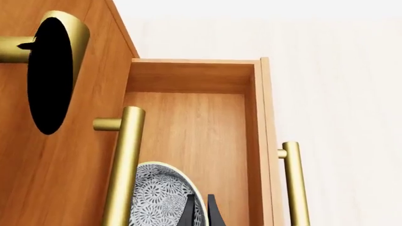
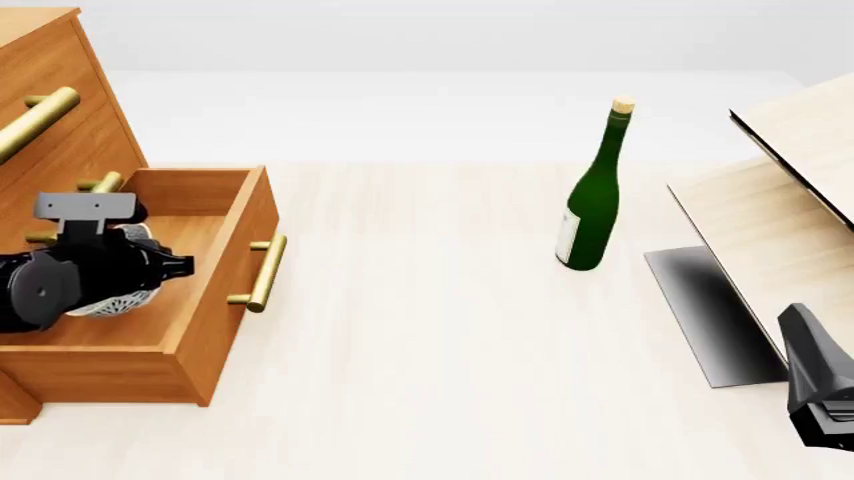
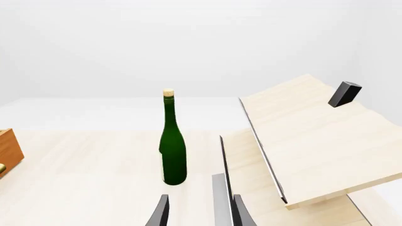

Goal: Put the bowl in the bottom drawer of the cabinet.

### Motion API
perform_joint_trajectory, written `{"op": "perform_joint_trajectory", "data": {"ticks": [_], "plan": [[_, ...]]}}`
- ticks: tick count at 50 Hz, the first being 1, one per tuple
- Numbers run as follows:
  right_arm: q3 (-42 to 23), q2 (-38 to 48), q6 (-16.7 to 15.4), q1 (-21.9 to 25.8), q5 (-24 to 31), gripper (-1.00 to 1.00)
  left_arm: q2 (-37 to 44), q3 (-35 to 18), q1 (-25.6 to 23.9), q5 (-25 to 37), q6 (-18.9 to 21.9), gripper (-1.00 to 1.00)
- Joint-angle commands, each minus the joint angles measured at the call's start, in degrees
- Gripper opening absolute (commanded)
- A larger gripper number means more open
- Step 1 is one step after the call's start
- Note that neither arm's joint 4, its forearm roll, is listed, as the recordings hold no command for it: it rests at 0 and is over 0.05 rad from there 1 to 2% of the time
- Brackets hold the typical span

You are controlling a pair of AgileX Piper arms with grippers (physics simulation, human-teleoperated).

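The cabinet stands at the table's left, and its bottom drawer is pulled out with the brass handle facing right. My left gripper hangs over the drawer's inside, shut on the rim of the speckled bowl. In the left wrist view the bowl sits tilted between the dark fingertips, above the drawer floor. My right gripper waits open at the near right, holding nothing; in its own wrist view the right gripper points toward the bottle.
A green bottle with a cork stands right of centre. A pale wood-and-black unit leans at the far right. Brass handles of the upper drawers jut out over the open drawer.
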Motion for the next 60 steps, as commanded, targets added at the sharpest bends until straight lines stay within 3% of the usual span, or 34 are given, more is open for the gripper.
{"op": "perform_joint_trajectory", "data": {"ticks": [1,22,23,43,46,52,60], "plan": [[0.0,0.0,0.0,0.0,0.0,1.00,1.0,-0.5,0.1,-1.0,0.1,-1.00],[0.0,0.0,0.0,0.0,0.0,1.00,1.6,-0.5,-0.1,-1.7,-1.2,-1.00],[0.0,0.0,0.0,0.0,0.0,1.00,1.7,-0.7,-0.4,-1.6,-1.6,1.00],[0.0,0.0,0.0,0.0,0.0,1.00,-0.6,-0.7,-0.3,-1.0,-2.0,1.00],[0.0,0.0,0.0,0.0,0.0,1.00,-1.6,-0.9,-2.7,-1.4,-5.5,1.00],[0.0,0.0,0.0,0.0,0.0,1.00,-2.6,-1.8,-4.5,-0.8,-6.4,1.00],[0.0,0.0,0.0,0.0,0.0,1.00,-6.6,-2.3,-4.2,0.6,-3.0,1.00]]}}
